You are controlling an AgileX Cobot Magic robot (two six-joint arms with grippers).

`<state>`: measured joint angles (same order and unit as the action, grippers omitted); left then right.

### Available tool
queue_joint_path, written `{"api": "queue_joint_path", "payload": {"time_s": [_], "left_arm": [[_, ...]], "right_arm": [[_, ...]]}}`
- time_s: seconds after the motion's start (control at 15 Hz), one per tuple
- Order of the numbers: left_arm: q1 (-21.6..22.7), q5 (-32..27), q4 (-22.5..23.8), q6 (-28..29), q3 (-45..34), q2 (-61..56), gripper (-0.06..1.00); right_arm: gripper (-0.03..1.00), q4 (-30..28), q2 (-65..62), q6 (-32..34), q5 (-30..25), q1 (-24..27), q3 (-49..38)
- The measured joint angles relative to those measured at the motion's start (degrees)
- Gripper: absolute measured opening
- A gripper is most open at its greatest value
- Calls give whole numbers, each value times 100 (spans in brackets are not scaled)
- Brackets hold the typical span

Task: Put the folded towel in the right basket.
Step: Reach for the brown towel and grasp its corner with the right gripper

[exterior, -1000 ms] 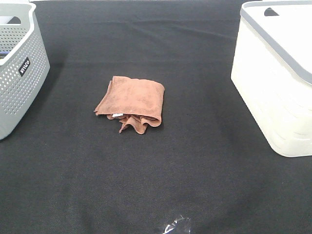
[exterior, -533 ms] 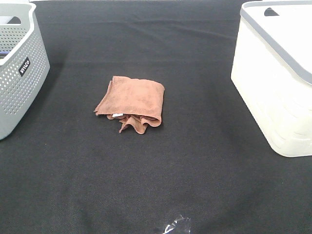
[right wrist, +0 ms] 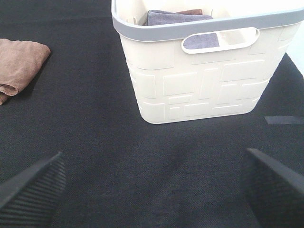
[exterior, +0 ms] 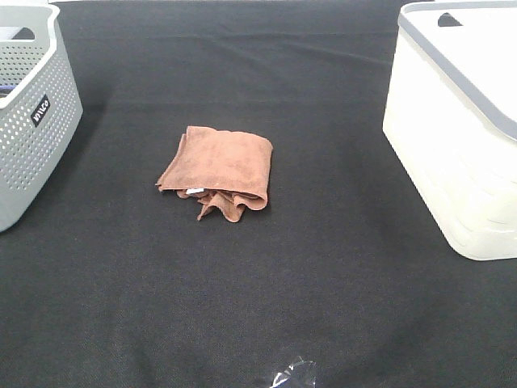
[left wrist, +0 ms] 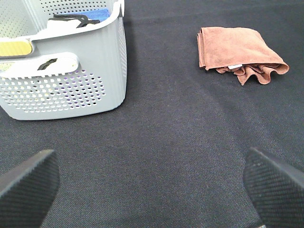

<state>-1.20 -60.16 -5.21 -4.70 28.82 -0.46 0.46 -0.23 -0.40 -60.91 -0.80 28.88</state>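
Nothing has been moved: the folded towel is left ungrasped, right basket at its three o'clock, left gripper and right gripper spread empty.

Spread gripper faces cream basket holding purple towel.

Your brown towel is soft, napped cloth, matt, on a black tablecloth of fine rough weave. The grey basket at the left edge is matt perforated plastic. The cream basket at the right is smooth, faintly glossy plastic. Bottom centre, a clear scrap looks like shiny crinkled film.
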Motion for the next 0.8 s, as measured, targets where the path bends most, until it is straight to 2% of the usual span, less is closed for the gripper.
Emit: {"api": "queue_joint_path", "payload": {"time_s": [0.8], "left_arm": [[0, 0, 0, 0, 0, 0, 98]], "right_arm": [[96, -46, 0, 0, 0, 0, 0]]}}
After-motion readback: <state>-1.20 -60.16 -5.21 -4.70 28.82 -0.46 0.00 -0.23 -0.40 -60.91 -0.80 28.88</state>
